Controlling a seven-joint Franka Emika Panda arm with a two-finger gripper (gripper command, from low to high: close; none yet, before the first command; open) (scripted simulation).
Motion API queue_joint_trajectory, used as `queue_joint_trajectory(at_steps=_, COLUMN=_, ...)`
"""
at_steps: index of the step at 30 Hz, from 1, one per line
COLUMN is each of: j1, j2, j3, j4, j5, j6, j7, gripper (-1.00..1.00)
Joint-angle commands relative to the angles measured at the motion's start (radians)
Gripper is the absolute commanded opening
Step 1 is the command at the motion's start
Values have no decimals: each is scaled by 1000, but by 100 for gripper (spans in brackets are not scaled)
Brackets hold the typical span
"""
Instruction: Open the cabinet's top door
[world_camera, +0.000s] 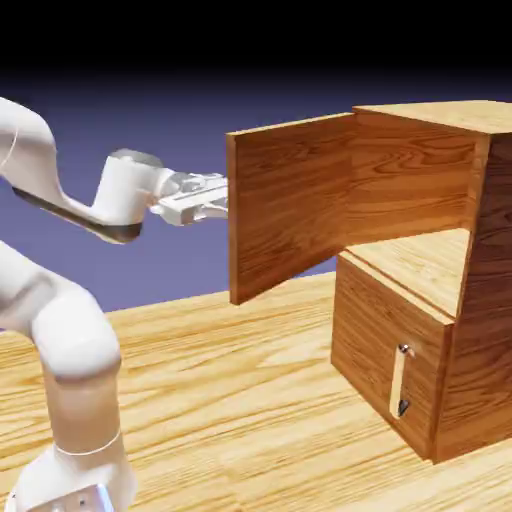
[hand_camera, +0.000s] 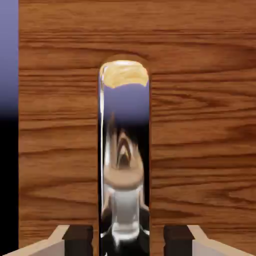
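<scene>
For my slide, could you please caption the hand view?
Fingers open on either side of the top door's silver bar handle.

Light wood-grain table (world_camera: 230, 400) below; plain blue-violet backdrop (world_camera: 150, 120) behind, darkening to black at top

Backdrop (world_camera: 150, 120): plain blue-violet wall, fades to black toward 12 o'clock, lightest just above the table line. Table (world_camera: 230, 400): light wood w/ bold grain, fills the exterior view from 9 o'clock through 6 to approx 4 o'clock; lit evenly. Hand view: thin strip of the same blue-violet at 9–11 o'clock, going black below it.
</scene>
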Motion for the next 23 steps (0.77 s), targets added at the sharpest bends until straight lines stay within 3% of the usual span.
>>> queue_joint_trajectory(at_steps=1, j1=-26, j2=33, j3=36, j4=36, j5=17, j6=-42, j7=11, gripper=-100)
queue_joint_trajectory(at_steps=12, j1=-348, j2=373, j3=434, j4=366, j5=90, j6=-442, j7=171, gripper=-100)
queue_joint_trajectory(at_steps=22, j1=-696, j2=341, j3=759, j4=469, j5=146, j6=-482, j7=159, gripper=-100)
queue_joint_trajectory(at_steps=23, j1=-696, j2=341, j3=759, j4=469, j5=146, j6=-482, j7=159, gripper=100)
